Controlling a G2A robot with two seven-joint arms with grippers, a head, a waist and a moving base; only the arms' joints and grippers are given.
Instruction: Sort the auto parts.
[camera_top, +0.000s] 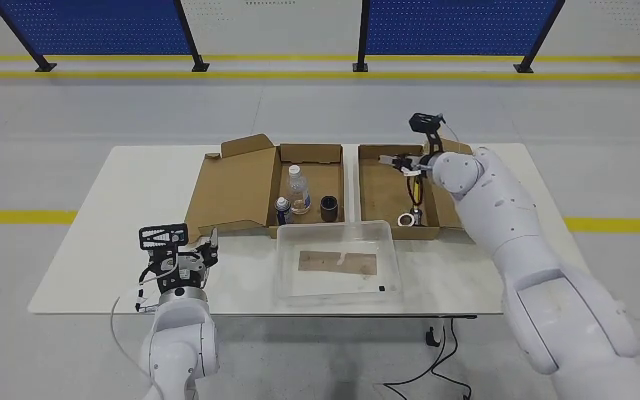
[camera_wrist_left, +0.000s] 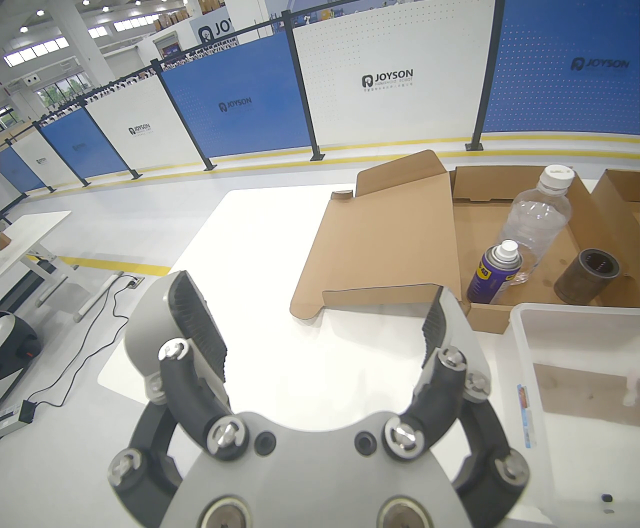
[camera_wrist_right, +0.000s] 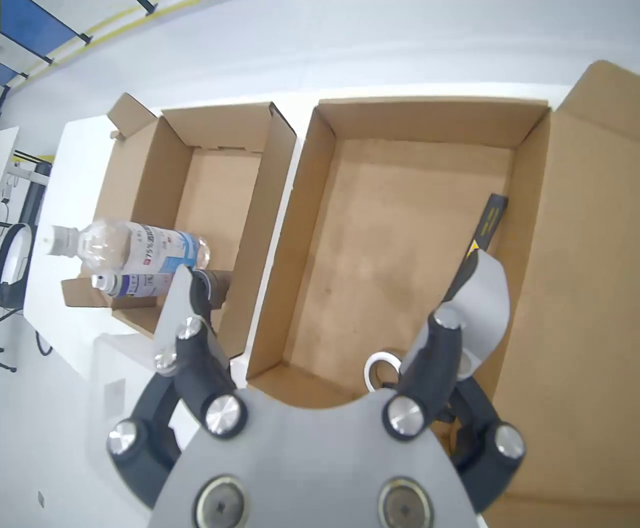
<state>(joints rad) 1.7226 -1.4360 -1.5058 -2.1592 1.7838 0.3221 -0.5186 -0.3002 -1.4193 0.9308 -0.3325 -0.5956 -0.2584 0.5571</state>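
Right tool (camera_wrist_right: 335, 267) spread; bar (camera_wrist_right: 492, 215) parallels box wall (camera_wrist_right: 522, 190).

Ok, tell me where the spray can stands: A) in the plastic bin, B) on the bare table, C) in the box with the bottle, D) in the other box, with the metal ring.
C: the spray can stands upright inside the box, right beside the bottle and near the cylinder.
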